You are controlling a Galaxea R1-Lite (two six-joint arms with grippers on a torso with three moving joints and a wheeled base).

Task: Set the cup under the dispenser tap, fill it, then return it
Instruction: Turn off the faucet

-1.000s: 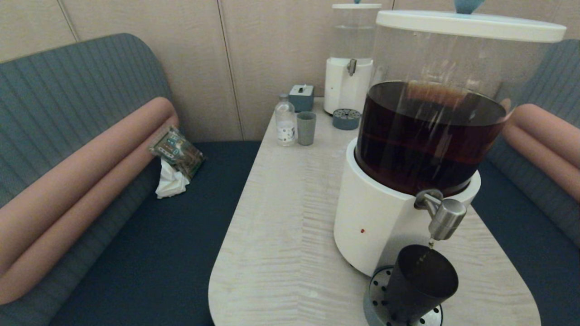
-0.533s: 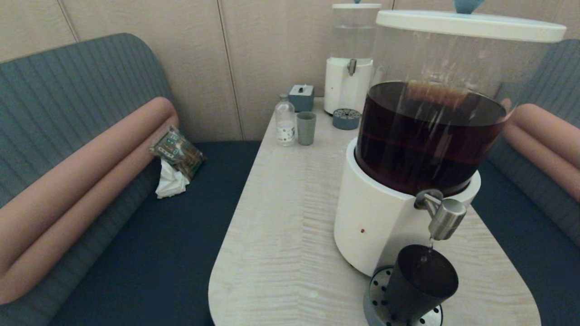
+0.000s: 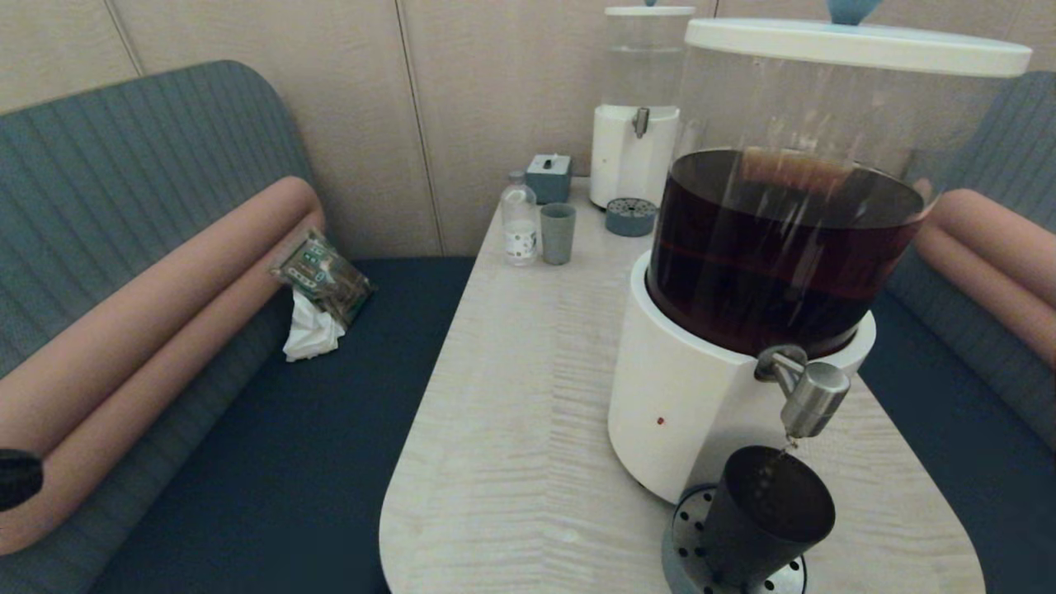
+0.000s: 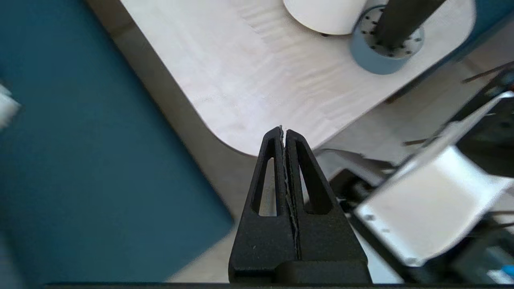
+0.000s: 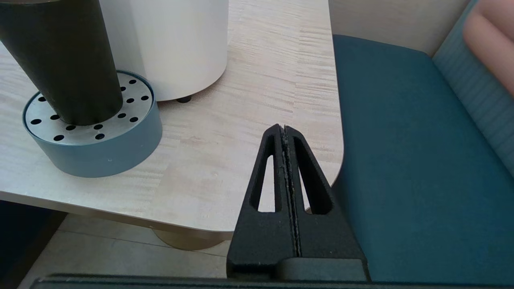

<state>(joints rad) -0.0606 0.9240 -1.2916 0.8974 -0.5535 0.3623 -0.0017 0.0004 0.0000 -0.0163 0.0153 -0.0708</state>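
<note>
The dark cup [image 3: 763,516] stands upright on the round perforated drip tray [image 3: 687,513], directly below the dispenser tap [image 3: 813,400] of the big dispenser [image 3: 685,412] holding brown liquid. A thin trickle hangs from the tap into the cup. My left gripper [image 4: 284,130] is shut and empty, off the table's near left corner, with the cup [image 4: 401,20] far from it. A dark bit of my left arm [image 3: 16,478] shows at the head view's left edge. My right gripper [image 5: 283,127] is shut and empty, at the table's near right corner, apart from the cup [image 5: 64,60].
At the table's far end stand a smaller clear-liquid dispenser [image 3: 639,115], its drip tray [image 3: 630,217], a pale grey-green tumbler [image 3: 558,233], a small bottle [image 3: 520,221] and a grey box [image 3: 549,177]. Upholstered benches flank the table; a packet [image 3: 322,276] lies on the left one.
A dark part of my left arm has come into the head view at its left edge. The cup, tap and dispenser stand as before.
</note>
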